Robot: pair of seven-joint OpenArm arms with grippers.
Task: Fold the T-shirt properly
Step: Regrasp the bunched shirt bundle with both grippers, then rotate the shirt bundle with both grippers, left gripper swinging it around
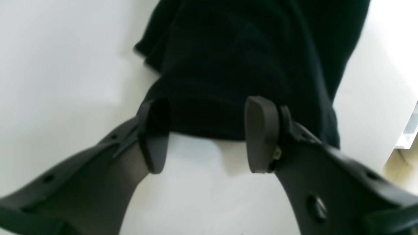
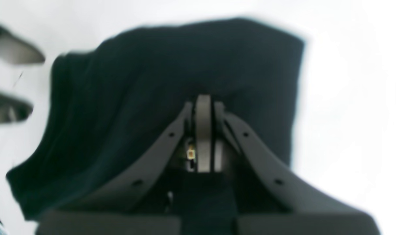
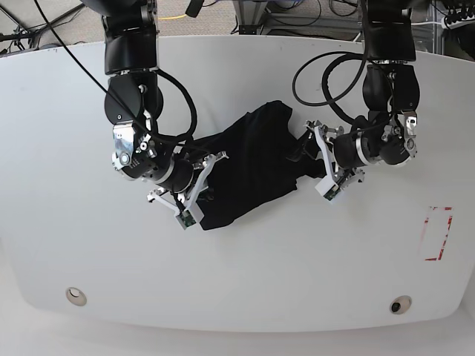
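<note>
Shut and empty above T-shirt [image 2: 137, 98]: right gripper [image 2: 204, 101]; left gripper [image 1: 205, 133] agape.

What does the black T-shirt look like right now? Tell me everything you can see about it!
The T-shirt is plain black, soft and limp, bunched into a rumpled heap, not flat or neatly folded. It lies near the middle of the white table, between the two arms. The right gripper is shut, and hovers above the cloth at one edge. The left gripper is open with its jaws at the opposite edge, not closed on the cloth. No print shows on it in these views.
</note>
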